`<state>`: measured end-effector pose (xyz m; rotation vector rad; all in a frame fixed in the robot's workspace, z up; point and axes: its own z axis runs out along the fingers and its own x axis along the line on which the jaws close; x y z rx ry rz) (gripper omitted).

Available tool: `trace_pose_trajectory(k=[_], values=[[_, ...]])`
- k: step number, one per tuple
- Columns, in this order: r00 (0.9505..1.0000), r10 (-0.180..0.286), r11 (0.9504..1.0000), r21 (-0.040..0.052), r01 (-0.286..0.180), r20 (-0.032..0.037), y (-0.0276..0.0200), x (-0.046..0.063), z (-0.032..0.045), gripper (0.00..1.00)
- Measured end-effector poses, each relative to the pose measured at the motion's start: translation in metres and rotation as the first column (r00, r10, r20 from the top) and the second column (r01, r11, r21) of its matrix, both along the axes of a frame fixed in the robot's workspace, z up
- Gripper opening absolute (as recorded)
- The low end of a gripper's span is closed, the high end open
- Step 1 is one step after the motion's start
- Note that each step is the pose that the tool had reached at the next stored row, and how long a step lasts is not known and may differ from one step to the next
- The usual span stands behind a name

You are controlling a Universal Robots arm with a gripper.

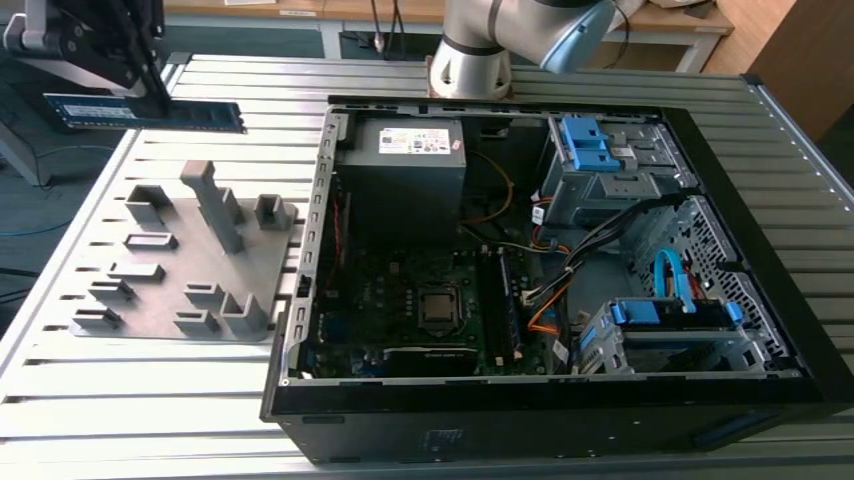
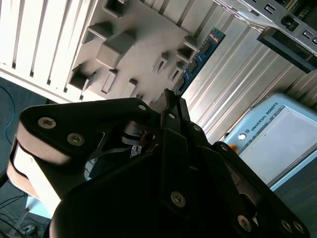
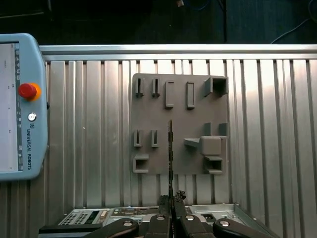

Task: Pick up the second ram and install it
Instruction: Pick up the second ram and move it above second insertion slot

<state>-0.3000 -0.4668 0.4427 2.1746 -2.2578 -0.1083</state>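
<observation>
Gripper (image 3: 171, 199) is clamping the ram (image 3: 171, 158), its jaws closed down to the thickness of the stick, which is showing edge-on in the first wrist view. It is hanging raised near the table's (image 1: 134, 400) far corner at the exterior view's left, clear of the gray holder plate (image 1: 187, 250) lying below. Beyond the plate, an open computer case (image 1: 534, 405) is lying on the table.

Second ram (image 1: 200, 116) above holder plate (image 1: 167, 280) beside case (image 1: 534, 425)
</observation>
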Motion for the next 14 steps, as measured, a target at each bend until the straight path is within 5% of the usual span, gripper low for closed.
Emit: trace_pose_trajectory(k=[8,14], values=[[1.0000,0.000,1.0000,-0.0001,0.000,-0.0001,0.0000,0.011,-0.0144,0.14],[1.0000,0.000,1.0000,0.0000,0.000,0.0000,0.0000,0.037,-0.0255,0.14]])
